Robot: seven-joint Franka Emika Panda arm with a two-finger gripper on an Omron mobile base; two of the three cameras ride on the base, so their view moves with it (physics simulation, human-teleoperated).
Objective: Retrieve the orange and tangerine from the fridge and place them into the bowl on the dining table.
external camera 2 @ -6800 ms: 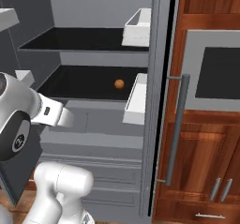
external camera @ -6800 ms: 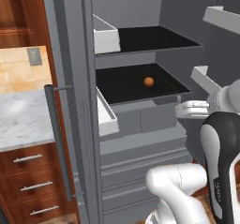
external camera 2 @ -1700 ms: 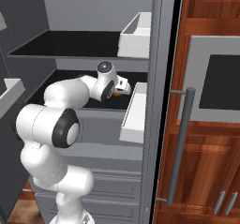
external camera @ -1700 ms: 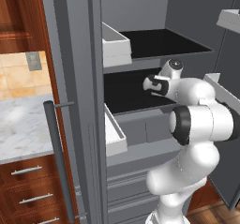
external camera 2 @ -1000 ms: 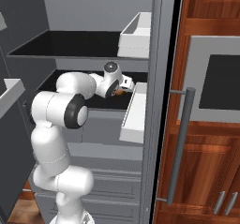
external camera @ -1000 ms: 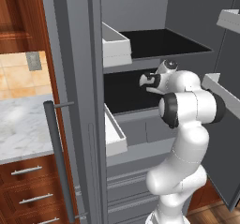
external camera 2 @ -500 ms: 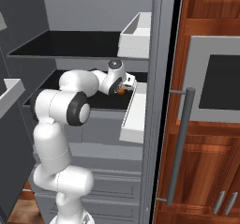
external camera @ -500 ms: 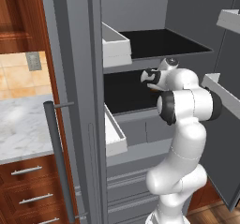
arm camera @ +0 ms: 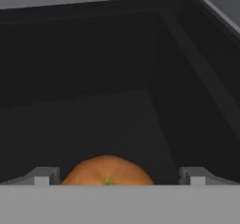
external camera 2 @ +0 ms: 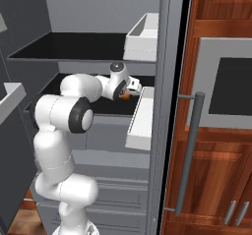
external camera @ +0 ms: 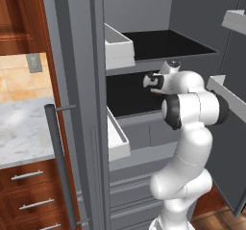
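The fridge [external camera: 144,56] stands open, its grey walls rising all around the fingers [arm camera: 117,176], which reach into its middle compartment just above the black shelf [arm camera: 93,120]. A second black shelf [external camera 2: 74,47] lies above the fingers. White door bins [external camera: 117,48] hang on both open doors: one pair out to the left of the fingers, and another bin [external camera 2: 140,116] just to their right, close beside the hand. Grey drawers [external camera: 129,195] sit well below the fingers at the bottom of the fridge. The orange fruit [arm camera: 107,170] lies on the middle shelf directly between the two fingers, its top with a small green stem mark facing the hand camera; whether it is the orange or the tangerine cannot be told. The fingers stand spread wide, one tip on each side of the fruit, with a clear gap only on the right side and no contact to be seen. From the right base camera a sliver of the fruit [external camera 2: 127,96] shows just under the hand. Beyond the fingers the shelf runs bare to the dark back wall, and to their right the side wall comes near. Far off to the left of the fingers, outside the fridge, is a marble table [external camera: 19,133] over wooden drawers.
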